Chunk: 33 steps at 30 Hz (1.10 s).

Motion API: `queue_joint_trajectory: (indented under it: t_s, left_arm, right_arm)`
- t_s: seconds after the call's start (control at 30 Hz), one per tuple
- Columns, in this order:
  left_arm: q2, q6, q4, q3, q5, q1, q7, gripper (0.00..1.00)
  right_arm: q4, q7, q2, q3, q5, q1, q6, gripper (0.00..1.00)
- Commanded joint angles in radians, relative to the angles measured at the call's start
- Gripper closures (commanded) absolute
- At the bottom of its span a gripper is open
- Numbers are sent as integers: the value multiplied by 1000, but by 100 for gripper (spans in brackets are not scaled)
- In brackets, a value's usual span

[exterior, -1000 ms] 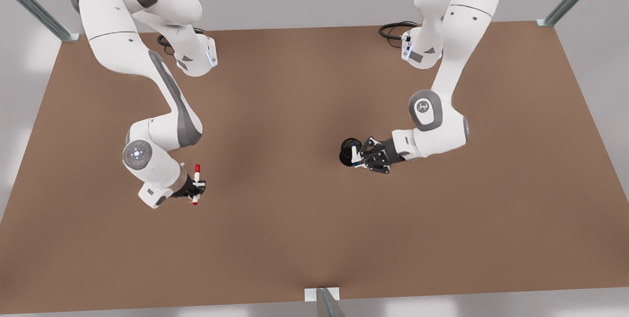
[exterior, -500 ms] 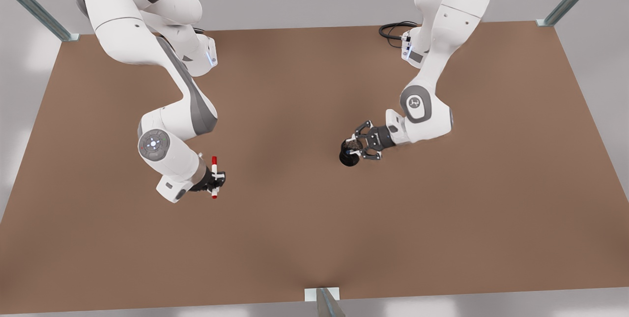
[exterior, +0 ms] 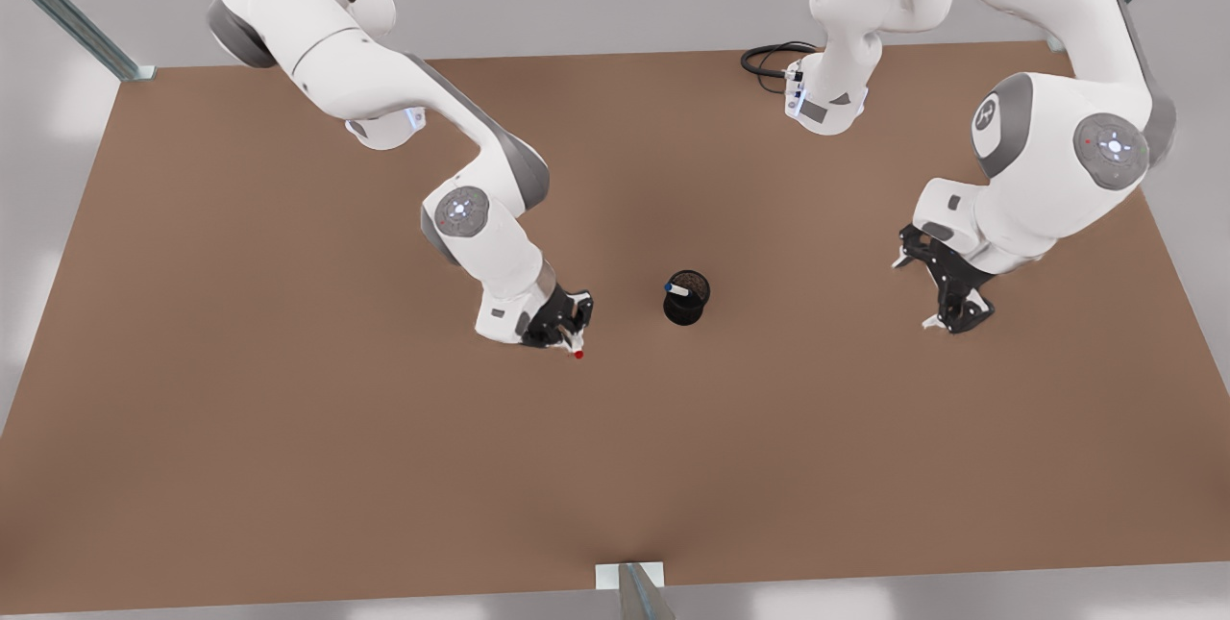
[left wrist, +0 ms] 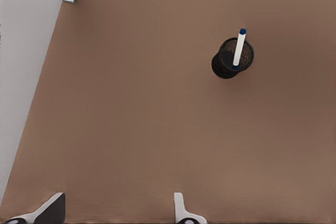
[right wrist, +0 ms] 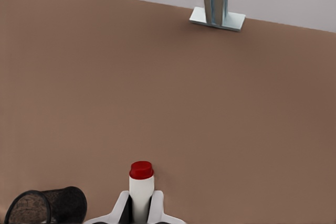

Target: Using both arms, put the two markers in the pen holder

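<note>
Right tool (exterior: 567, 336): clamped on the red-capped marker (right wrist: 141, 188), on the front view's left, near the pen holder (exterior: 687, 298) but apart from it; in the right wrist view the red end pokes up between the pads.
Left tool (exterior: 947, 288): fingers spread and holding nothing, on the front view's right, well apart from the cup; this arm waits.
Blue-capped marker (left wrist: 239, 48): already standing in the cup, leaning on the rim, blue cap up.
Pen holder: upright on the counter (exterior: 288, 428), between the two arms.
Risk, tip-over: the cup looks light, so a marker or finger catching its rim could topple it and spill the blue one.
Risk, missed drop: a tilted release could let the red marker bounce off the rim or the leaning marker.
Writing: none readable on markers or cup.
</note>
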Motion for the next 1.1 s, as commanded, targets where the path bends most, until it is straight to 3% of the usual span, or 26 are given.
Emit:
queue_joint_trajectory:
  t_s: [0.0, 0.33, 0.4, 0.47, 0.53, 0.77, 1.07]
  left_arm:
    - [7, -85, 4, -7, 112, 1, -1645, 0]
    - [104, -71, 38, -7, 109, -23, -1702, 0]
    - [121, -69, 38, -7, 109, -22, -1720, 0]
    - [124, -68, 38, -7, 109, -22, -1723, 0]
    - [130, -66, 38, -7, 111, -22, -1722, 0]
    - [128, -56, 38, -4, 109, -16, -1722, 0]
    - [128, -56, 38, -4, 103, -14, -1723, 0]
  right_arm:
    - [21, 174, 16, 0, -14, 38, 310, 78]
    - [30, 184, 39, -17, -146, 197, 504, 78]
    - [28, 185, 68, -48, -189, 243, 546, 78]
    - [30, 187, 68, -138, -187, 346, 547, 78]
    - [30, 187, 73, -158, -189, 389, 547, 78]
    - [16, 187, 131, -179, -342, 398, 615, 78]
    - [62, 187, 206, -225, -385, 409, 682, 78]
